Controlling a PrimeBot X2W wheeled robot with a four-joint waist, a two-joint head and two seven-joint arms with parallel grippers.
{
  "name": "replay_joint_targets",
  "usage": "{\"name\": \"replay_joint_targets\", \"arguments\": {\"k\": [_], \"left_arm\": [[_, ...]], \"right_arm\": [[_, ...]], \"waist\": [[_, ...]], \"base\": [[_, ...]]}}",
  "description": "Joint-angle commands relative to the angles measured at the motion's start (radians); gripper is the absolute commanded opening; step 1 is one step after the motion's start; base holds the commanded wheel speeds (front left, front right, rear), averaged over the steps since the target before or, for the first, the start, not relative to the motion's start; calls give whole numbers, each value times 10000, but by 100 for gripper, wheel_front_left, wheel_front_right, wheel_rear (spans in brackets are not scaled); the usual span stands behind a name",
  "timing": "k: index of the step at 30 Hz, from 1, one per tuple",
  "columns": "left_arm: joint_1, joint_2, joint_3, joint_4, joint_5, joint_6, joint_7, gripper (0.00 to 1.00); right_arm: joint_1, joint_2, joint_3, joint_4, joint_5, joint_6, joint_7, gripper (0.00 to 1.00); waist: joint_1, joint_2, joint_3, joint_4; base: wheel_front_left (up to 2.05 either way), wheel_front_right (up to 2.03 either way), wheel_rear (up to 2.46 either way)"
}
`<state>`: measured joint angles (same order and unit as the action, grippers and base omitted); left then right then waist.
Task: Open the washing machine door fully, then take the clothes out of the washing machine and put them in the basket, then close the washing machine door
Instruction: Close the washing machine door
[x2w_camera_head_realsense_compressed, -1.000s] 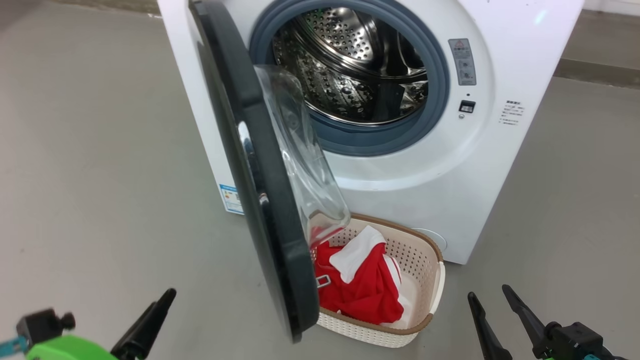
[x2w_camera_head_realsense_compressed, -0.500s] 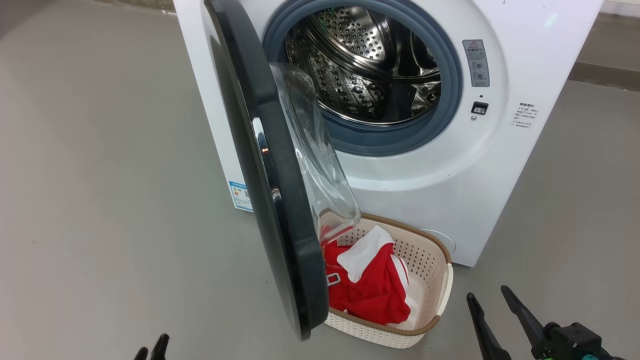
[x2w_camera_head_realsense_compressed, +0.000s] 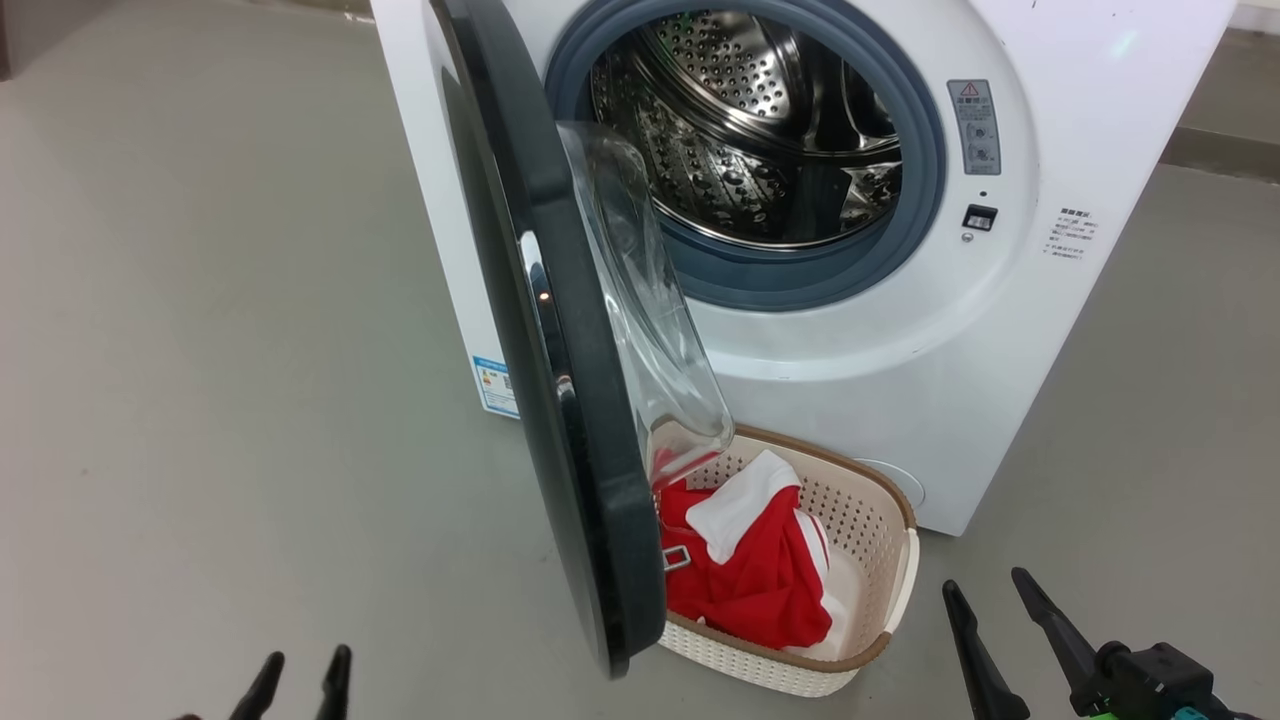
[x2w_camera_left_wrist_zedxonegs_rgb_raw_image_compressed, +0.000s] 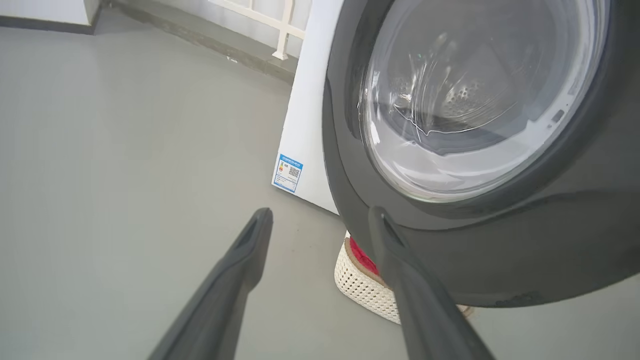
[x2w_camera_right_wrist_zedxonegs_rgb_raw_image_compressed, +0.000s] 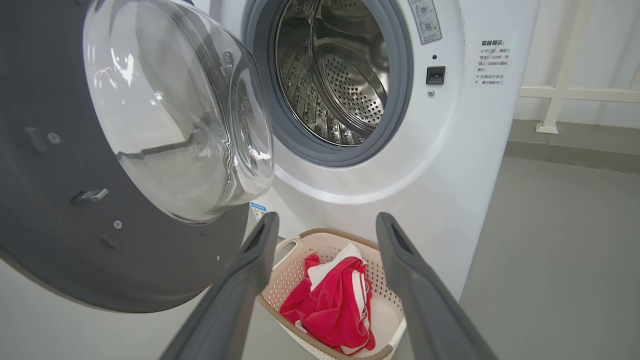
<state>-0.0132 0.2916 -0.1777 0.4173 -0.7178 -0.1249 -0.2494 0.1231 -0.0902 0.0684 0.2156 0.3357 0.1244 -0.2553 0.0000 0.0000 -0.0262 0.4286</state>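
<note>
A flat grey floor (x2w_camera_head_realsense_compressed: 200, 350) lies all around, with a white rail (x2w_camera_right_wrist_zedxonegs_rgb_raw_image_compressed: 575, 93) far behind. The washing machine (x2w_camera_head_realsense_compressed: 900, 380) stands on this floor. The washing machine door (x2w_camera_head_realsense_compressed: 560, 400) hangs wide open on our left side, and we see it almost edge-on from the head view. The drum (x2w_camera_head_realsense_compressed: 740, 130) looks bare; we see no cloth in it. The clothes (x2w_camera_head_realsense_compressed: 750, 590), red with white trim, lie in the basket (x2w_camera_head_realsense_compressed: 860, 515). The basket sits on the floor just in front of the machine, under the round hole. The bottom of the door hangs over the basket's left end.

The left gripper (x2w_camera_head_realsense_compressed: 305, 665) is low on our left, with its two fingers spread and nothing in it. In the left wrist view it points low at the door's shiny outer side. We cannot tell if it touches. The right gripper (x2w_camera_head_realsense_compressed: 985, 580) is low on our right near the basket, also spread and holding nothing.

We think only shutting the door remains. A few things could go wrong:

- The door is round and smooth, so a pushing finger could slide off sideways.
- The spread fingers could hook the door's edge and get stuck.
- The white collar sticks up, so the door could brush it as it swings over the basket.
- If the arm bumps the basket, it could skid or tip.
- If the push is too soft, the door may bounce back and not click shut.
</note>
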Motion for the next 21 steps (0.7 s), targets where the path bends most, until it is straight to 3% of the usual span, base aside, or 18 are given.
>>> {"name": "replay_joint_targets", "arguments": {"k": [1,6,10,21], "left_arm": [[-12,-51,662,-444,964,-58,-122,100],[459,-993,1763,-1203,3119,-58,-123,100],[759,-1527,2414,-1825,4185,-58,-123,100],[1143,-2286,3100,-2154,5208,-58,-123,100]], "right_arm": [[-303,-110,137,-254,41,63,-65,100],[-327,-87,125,-265,37,63,-65,100],[-339,-110,167,-254,28,63,-65,100],[-275,-104,165,-187,55,63,-65,100]], "waist": [[0,0,11,-3],[0,0,15,-35],[0,0,34,-93],[0,0,14,-205]], "base": [[0,0,0],[0,0,0],[0,0,0],[0,0,0]]}}
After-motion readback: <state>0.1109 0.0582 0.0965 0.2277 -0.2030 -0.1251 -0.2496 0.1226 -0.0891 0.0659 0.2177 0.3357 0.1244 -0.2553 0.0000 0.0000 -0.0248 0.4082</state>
